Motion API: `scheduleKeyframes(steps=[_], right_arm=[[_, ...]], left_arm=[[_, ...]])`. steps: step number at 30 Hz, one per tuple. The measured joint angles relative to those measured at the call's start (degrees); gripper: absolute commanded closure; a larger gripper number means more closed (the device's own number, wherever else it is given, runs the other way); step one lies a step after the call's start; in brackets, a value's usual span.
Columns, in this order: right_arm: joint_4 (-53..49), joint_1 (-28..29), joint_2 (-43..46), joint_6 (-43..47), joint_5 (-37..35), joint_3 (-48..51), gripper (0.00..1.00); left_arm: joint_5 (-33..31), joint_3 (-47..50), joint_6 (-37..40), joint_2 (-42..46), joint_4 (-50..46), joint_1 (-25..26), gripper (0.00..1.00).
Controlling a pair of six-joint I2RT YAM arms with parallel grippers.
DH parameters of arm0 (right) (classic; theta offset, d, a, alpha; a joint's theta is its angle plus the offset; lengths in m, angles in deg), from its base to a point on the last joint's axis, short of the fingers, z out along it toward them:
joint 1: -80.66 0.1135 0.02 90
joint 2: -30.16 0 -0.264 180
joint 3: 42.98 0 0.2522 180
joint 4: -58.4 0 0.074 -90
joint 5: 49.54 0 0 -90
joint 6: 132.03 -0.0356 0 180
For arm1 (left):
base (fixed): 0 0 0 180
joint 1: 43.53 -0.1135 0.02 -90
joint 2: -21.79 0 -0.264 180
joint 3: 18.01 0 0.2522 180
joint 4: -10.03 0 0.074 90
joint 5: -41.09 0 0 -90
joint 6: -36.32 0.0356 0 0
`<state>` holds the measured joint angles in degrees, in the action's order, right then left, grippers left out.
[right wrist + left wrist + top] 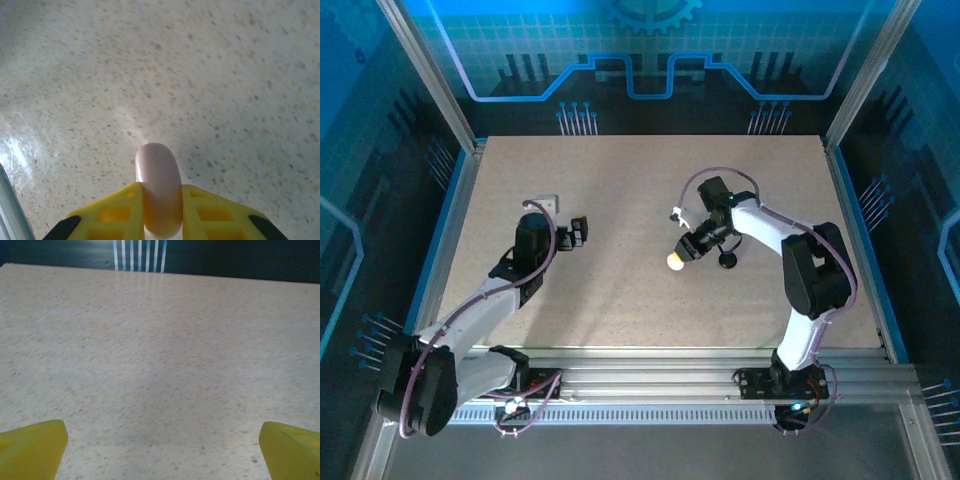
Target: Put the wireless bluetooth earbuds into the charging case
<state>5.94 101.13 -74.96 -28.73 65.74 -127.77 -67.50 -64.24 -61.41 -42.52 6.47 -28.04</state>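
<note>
one whitish-pink rounded piece (156, 170) sits edge-on, clenched in the right claw (159, 202); left claw (162, 450) spread wide, empty, well apart to its left.

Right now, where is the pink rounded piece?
The pink piece is clamped in the right gripper; from above, near the table's middle, left of a small black object.

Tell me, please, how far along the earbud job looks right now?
Nothing looks finished: I cannot tell that any earbud sits in a case. In hand, the right gripper is shut on a pale pink rounded piece. Left to do: a black round item lies on the table, and the left gripper is open, holding nothing.
</note>
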Motion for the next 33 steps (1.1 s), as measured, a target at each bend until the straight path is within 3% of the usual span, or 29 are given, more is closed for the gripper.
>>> scheduleKeyframes(steps=[11,18,19,20,29,33], right_arm=[[-2.38,-6.58,-3.65,-2.34,-1.05,-0.22,0.57],[2.45,-9.86,-1.14,-3.63,-1.64,2.71,0.46],[4.28,-10.32,0.48,-4.02,-2.12,4.37,0.29],[6.12,-10.8,2.23,-4.5,-2.56,6.1,0.0],[33.9,-15.69,20.65,-8.61,-10.58,28.26,0.0],[48.17,-15.74,22.8,-8.81,-14.21,37.66,0.0]], left_arm=[[-5.7,-0.17,2.32,-4.28,-1.9,-8.41,0.01],[-5.4,4.59,5.38,-8.17,8.74,-10.19,0.01],[-5.16,5.84,6.12,-8.76,11.32,-10.4,0.01],[-5.01,7.1,6.56,-9.51,13.99,-10.54,0.01],[-0.17,12.22,7.67,-13.86,31.28,-12.44,0.01],[0.5,15.63,7.67,-23.65,46.12,-12.44,0.01]])
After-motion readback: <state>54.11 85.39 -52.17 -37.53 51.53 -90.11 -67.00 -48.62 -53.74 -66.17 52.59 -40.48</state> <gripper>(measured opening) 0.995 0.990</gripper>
